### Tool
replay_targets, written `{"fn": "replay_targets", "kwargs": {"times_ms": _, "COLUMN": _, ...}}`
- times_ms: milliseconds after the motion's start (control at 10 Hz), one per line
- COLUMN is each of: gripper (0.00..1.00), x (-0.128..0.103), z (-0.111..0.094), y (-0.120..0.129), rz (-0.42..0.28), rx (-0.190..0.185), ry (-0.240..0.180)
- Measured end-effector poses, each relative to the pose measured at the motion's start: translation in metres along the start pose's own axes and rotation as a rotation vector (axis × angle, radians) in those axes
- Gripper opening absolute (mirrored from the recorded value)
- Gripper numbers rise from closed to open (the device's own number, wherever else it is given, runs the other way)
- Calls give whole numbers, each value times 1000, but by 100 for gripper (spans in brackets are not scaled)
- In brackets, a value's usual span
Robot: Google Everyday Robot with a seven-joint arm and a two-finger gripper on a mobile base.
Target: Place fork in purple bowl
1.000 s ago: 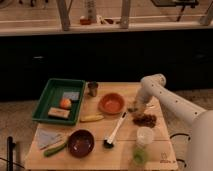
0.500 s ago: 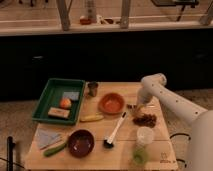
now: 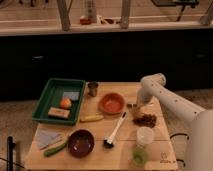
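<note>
The purple bowl (image 3: 81,143) sits front left on the table (image 3: 107,159). The brush (image 3: 116,131) and the orange bowl (image 3: 111,103) lie between it and the claw (image 3: 136,107), which is low, just right of the orange bowl; its opening cannot be told. The fork cannot be made out, probably under the claw. Grip securely, lift clear of the brush, then carry leftward

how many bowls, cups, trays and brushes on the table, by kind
bowls: 2 (purple bowl, orange bowl)
cups: 3 (metal cup, clear cup, green cup)
tray: 1
brush: 1
total: 7
tool hangs right of the orange bowl
</note>
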Motion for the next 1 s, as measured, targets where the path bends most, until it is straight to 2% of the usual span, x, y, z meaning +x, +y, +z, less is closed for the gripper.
{"fn": "replay_targets", "kwargs": {"times_ms": 300, "gripper": 0, "x": 2, "z": -3, "y": 0, "rz": -7, "rx": 2, "ry": 5}}
{"fn": "replay_targets", "kwargs": {"times_ms": 400, "gripper": 0, "x": 7, "z": -13, "y": -2, "rz": -17, "rx": 14, "ry": 13}}
{"fn": "replay_targets", "kwargs": {"times_ms": 500, "gripper": 0, "x": 6, "z": -29, "y": -5, "rz": -31, "rx": 28, "ry": 10}}
{"fn": "replay_targets", "kwargs": {"times_ms": 800, "gripper": 0, "x": -1, "z": -60, "y": -11, "rz": -78, "rx": 61, "ry": 8}}
{"fn": "replay_targets", "kwargs": {"times_ms": 1000, "gripper": 0, "x": -3, "z": -70, "y": -13, "rz": -95, "rx": 76, "ry": 7}}
